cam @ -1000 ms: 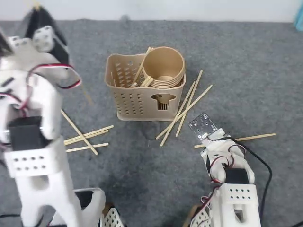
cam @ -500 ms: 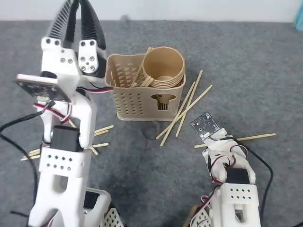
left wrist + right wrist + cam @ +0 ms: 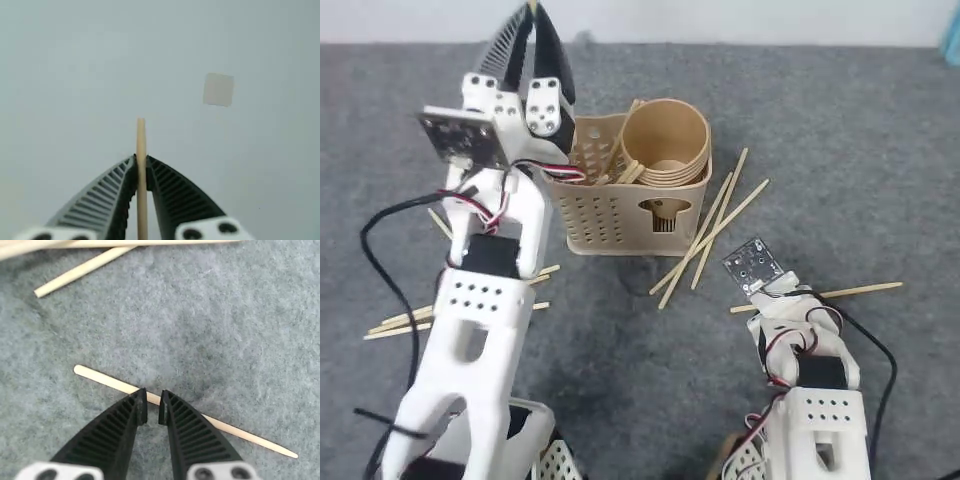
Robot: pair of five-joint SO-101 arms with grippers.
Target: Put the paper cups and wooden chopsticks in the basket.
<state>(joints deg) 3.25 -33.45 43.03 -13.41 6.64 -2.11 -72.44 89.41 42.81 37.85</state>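
High view showed the basket [image 3: 620, 215] in the middle of the grey carpet, with your left arm [image 3: 485, 300] raised tall beside it. The left gripper [image 3: 532, 14] pointed up and away, past the corner of the basket on that arm's side. In the left wrist view its jaws were clamped on one wooden chopstick [image 3: 141, 145], which stood straight out beyond the tips.

I judged the step to be dropping that stick into the basket. You needed to bring the gripper over the open compartment, not the wall. Tip the stick's free end down inside the rim before you let go. A slanted release risked it bouncing off the rim onto the carpet.

The paper cups [image 3: 665, 140] sat stacked in the basket's half nearer the right arm, so little room was left there. Chopsticks [image 3: 620, 160] already leaned in the basket just beside the cups and could deflect a new one.

Your right arm [image 3: 800, 370] sat low, in front of the basket. The right gripper [image 3: 150, 402] had its jaws drawn almost together, holding nothing, over a chopstick on the carpet [image 3: 225, 429]. More loose sticks [image 3: 710, 230] lay beside the basket on that side. Others [image 3: 400, 322] lay on the left arm's side, partly under the arm.
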